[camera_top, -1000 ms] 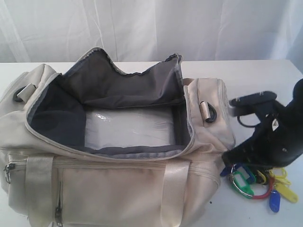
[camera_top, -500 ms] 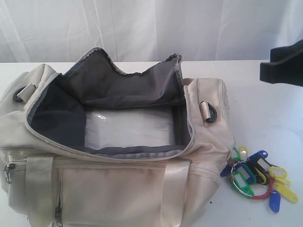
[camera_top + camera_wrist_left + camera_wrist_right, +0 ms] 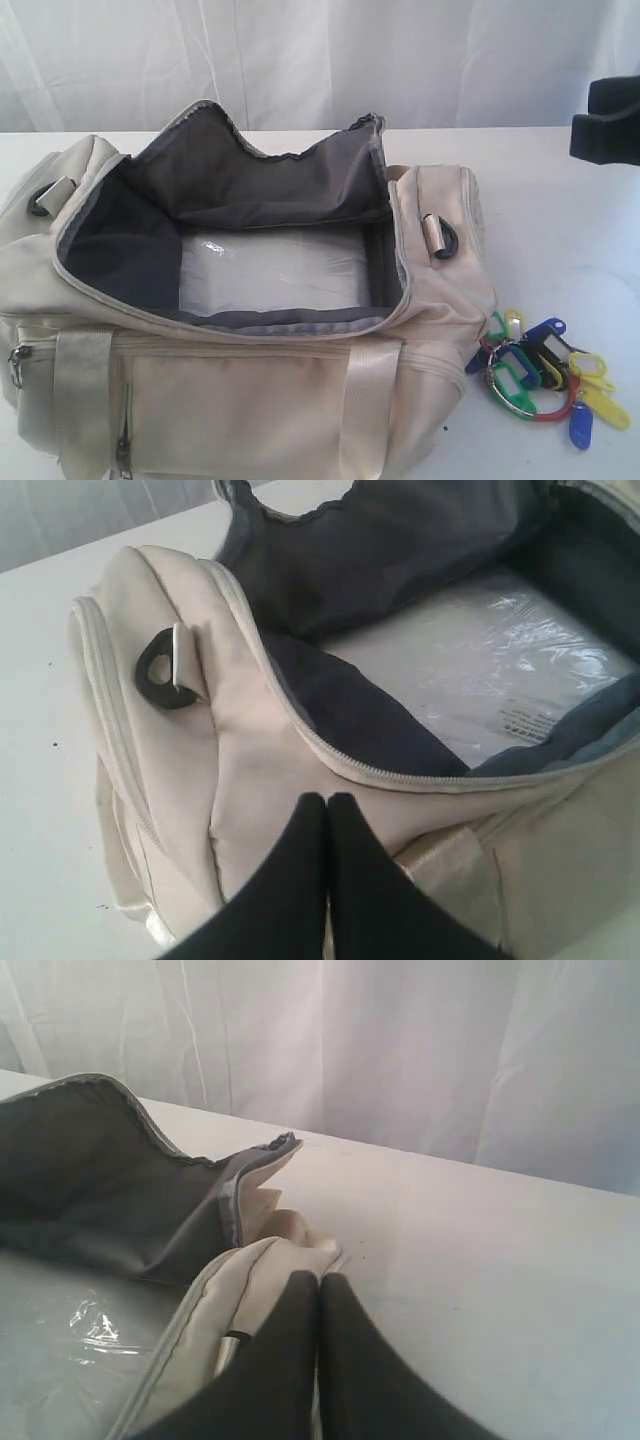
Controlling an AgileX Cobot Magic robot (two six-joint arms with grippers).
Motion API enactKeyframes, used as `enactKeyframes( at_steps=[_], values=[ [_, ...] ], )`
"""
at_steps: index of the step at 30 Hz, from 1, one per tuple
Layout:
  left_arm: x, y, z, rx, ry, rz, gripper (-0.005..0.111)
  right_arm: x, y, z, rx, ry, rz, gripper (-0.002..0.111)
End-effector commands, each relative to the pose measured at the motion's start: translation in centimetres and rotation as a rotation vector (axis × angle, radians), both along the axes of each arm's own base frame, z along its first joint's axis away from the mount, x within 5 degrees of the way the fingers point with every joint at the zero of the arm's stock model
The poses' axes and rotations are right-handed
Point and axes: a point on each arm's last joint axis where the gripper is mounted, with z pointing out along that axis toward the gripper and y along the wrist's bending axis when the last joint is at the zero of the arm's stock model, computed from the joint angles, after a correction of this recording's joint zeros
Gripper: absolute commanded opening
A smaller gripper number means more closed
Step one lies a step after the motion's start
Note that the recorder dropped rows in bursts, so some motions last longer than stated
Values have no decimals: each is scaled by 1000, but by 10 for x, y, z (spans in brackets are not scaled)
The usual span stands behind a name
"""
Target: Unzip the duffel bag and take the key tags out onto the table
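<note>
The large cream fabric duffel bag (image 3: 250,400) sits unzipped toward the left edge of the wide white table (image 3: 560,220), with a clear-wrapped pale base panel (image 3: 270,270) showing inside. The bunch of red, blue, green and yellow plastic key tags (image 3: 540,370) lies on the table just beside the bag's right end, probably near the front right corner. The left gripper (image 3: 326,802) hovers over the bag's left end, black fingers (image 3: 295,870) pressed together and empty. The right gripper (image 3: 320,1278), likewise closed on nothing, hangs above the key tags.
</note>
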Motion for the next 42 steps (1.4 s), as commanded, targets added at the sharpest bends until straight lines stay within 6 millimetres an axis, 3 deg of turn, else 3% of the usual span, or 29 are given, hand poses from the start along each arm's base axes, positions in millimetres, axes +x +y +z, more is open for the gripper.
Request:
enactKeyframes(
  at_steps=[1, 8, 12, 20, 25, 26, 28, 42],
  values=[
    [-1, -1, -2, -20, 16, -6, 0, 0, -1, -1, -6, -5, -4, 0],
    [-9, 1, 1, -30, -27, 0, 0, 0, -1, -1, -6, -5, -4, 0],
    [-19, 11, -13, -50, -109, 88, 0, 0, -1, -1, -6, -5, -4, 0],
    [-28, 31, -82, -69, -270, 315, 0, 0, -1, -1, -6, -5, -4, 0],
    [-35, 33, -141, -43, -167, 333, 0, 0, -1, -1, -6, -5, -4, 0],
    [-36, 33, -142, -44, -173, 333, 0, 0, -1, -1, -6, -5, -4, 0],
    [-44, 29, -155, -21, -19, 281, 0, -1, -1, -1, -7, -2, -4, 0],
    [-49, 34, -142, -50, -229, 375, 0, -1, -2, -1, -11, 6, -4, 0]
  ],
)
